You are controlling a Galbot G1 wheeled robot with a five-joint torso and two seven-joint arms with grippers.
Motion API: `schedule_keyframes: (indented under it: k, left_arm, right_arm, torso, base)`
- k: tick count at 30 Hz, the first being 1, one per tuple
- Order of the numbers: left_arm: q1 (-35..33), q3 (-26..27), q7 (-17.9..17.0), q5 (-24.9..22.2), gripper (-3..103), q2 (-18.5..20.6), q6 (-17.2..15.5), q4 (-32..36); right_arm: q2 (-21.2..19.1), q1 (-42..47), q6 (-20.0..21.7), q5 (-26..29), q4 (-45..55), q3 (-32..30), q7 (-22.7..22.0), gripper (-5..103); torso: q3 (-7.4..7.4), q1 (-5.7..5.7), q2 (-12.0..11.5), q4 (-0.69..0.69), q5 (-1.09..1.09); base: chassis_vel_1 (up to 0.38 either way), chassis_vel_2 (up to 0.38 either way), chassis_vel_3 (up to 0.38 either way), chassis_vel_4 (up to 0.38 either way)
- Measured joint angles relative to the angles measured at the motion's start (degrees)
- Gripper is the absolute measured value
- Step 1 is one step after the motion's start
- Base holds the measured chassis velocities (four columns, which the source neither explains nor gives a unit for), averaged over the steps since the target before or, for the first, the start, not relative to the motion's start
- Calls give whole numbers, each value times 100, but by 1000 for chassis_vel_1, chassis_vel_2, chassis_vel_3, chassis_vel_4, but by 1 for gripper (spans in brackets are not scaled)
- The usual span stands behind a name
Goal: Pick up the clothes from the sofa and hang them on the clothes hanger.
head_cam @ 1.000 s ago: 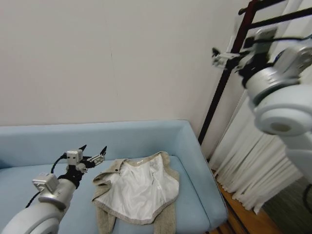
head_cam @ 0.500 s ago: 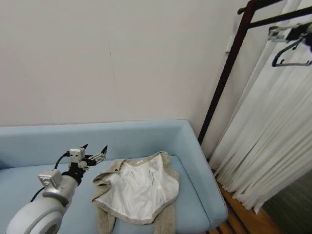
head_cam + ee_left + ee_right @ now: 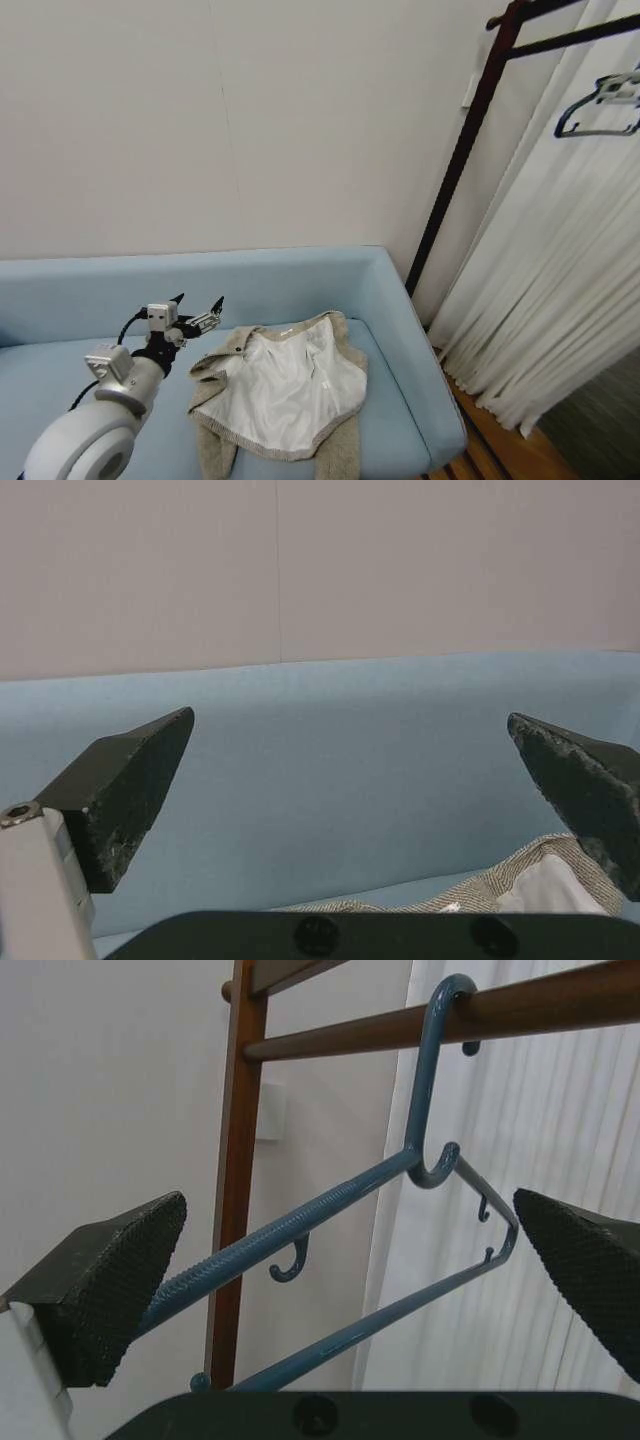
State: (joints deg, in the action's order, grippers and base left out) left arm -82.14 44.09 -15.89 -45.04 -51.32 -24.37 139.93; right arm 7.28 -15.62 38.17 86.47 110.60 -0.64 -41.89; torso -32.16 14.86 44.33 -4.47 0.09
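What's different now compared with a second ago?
The right arm swung off to the right; the right gripper now sits open at the hanger on the rack. The left gripper hardly shifted, open beside the jacket, which lies unmoved on the sofa.

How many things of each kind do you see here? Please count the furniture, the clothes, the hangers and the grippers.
1 sofa, light blue
1 garment, beige, lying on the sofa
1 rack, dark wood
1 hanger, blue, hooked on the rack
2 grippers: left gripper above the sofa, right gripper at the hanger, both with fingers open
Total: 6
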Motion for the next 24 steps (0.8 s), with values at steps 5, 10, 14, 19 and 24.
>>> schedule_keyframes:
  k: [5,10,14,19,24]
  left_arm:
    - [13,-26,14,0,100,45,2,3]
    - [28,-35,20,0,100,68,-11,13]
    - [25,-25,21,0,100,62,-13,13]
    - [23,-12,20,0,100,42,-13,15]
    - [24,-9,46,4,100,0,-10,13]
  right_arm:
    - [250,-163,47,-19,-81,116,-174,100]
    - [683,-859,324,192,-278,722,-645,100]
    - [1005,-2005,374,463,-514,1703,-1008,100]
    - [1552,-3436,375,1187,-988,2921,-1782,100]
    - [1747,-3892,366,1773,-1167,3543,-2470,100]
  torso:
    - [0,0,0,1,1]
    - [0,0,0,0,0]
    - [-1,1,0,2,1]
    - [-1,0,0,4,-5]
    - [-1,1,0,0,0]
  base:
    - [0,0,0,0]
    - [0,0,0,0]
    - [0,0,0,0]
    - [0,0,0,0]
    - [0,0,0,0]
